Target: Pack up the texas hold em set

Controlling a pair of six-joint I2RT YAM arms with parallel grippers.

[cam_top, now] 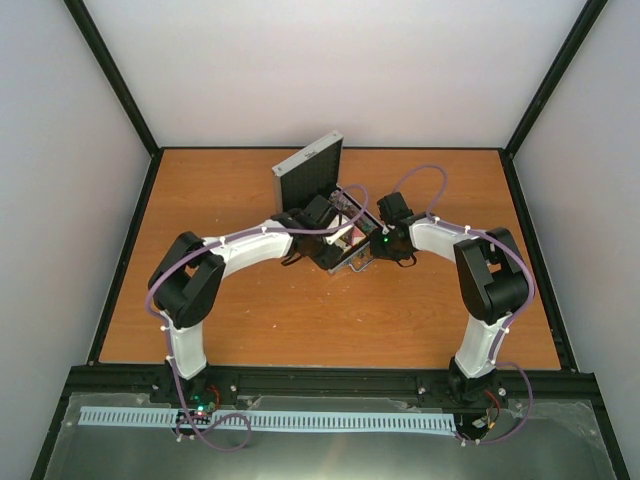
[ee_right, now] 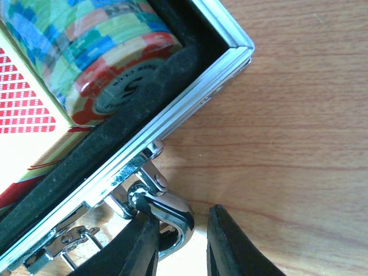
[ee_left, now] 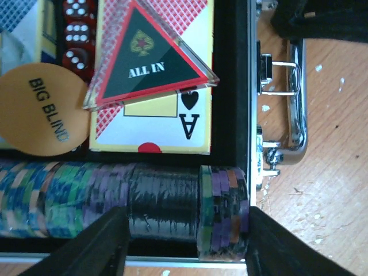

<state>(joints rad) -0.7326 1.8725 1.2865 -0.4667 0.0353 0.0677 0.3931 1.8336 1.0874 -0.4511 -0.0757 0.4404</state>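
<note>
Your left fingers stand apart around the chips inside the case: lift straight up. Right fingers straddle its handle, clamp unclear; steady the case.

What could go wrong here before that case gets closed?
The ALL IN token lies askew on top of a card box, so it might slide or block the lid. The end chips stand proud of the row between the fingers of the left gripper and could get knocked.
</note>
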